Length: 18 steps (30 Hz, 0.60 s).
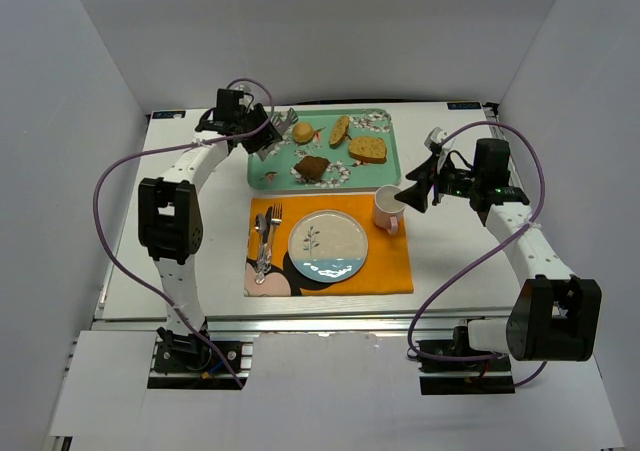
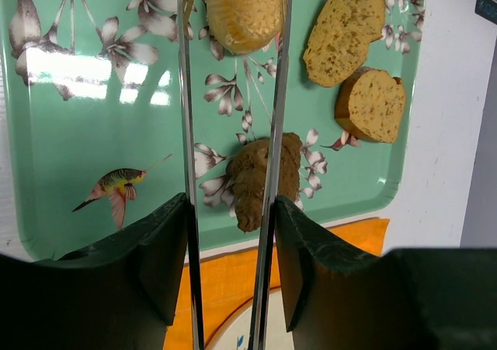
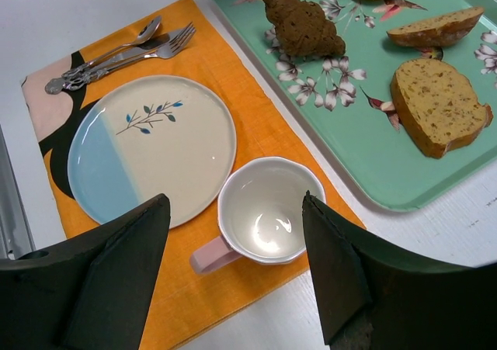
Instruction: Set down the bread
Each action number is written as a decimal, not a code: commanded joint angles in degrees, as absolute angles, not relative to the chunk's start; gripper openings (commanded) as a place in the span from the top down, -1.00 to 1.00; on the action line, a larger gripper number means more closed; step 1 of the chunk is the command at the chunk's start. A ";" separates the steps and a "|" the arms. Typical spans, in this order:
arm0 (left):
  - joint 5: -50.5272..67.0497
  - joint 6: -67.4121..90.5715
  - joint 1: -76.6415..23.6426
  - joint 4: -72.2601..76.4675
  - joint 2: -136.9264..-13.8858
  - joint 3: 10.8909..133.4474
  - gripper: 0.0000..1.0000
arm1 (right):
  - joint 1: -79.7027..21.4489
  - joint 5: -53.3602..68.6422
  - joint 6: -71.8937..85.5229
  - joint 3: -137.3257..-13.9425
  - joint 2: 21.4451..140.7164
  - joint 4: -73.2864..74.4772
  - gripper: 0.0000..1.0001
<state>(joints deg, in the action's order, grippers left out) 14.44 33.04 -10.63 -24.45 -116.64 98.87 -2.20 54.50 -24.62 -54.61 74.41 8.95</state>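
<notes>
The bread, a small round golden bun (image 1: 303,131), lies on the teal flowered tray (image 1: 394,161) at its back left. My left gripper (image 1: 256,131) is shut on metal tongs (image 1: 279,126) that reach toward the bun. In the left wrist view the two tong arms (image 2: 186,133) run out from between my gripper's fingers (image 2: 231,202), and their tips stand either side of the bun (image 2: 243,12). The blue and cream plate (image 1: 328,246) sits empty on the orange placemat (image 1: 385,266). My right gripper (image 1: 408,196) is open and empty above the pink mug (image 3: 268,210).
On the tray (image 2: 70,133) also lie a dark brown chunk (image 2: 256,175), a long slice (image 2: 344,32) and a square toasted slice (image 2: 371,105). A fork and spoon (image 1: 265,236) lie left of the plate. The mug (image 1: 388,209) stands right of the plate.
</notes>
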 commanded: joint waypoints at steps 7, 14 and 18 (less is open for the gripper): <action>16.70 32.96 -10.63 -23.64 -119.97 102.22 -0.16 | -1.85 56.16 -24.17 -55.72 74.79 7.47 -0.48; 18.54 34.19 -10.72 -21.98 -121.38 102.48 -0.18 | -1.76 55.99 -24.26 -55.55 74.80 7.56 -0.48; 19.60 35.15 -10.81 -20.57 -121.03 100.99 -0.18 | -1.76 55.99 -24.17 -55.55 74.97 7.56 -0.47</action>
<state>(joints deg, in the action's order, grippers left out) 17.43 34.13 -10.63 -23.24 -122.69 100.01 -2.20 54.61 -24.43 -54.61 74.65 8.91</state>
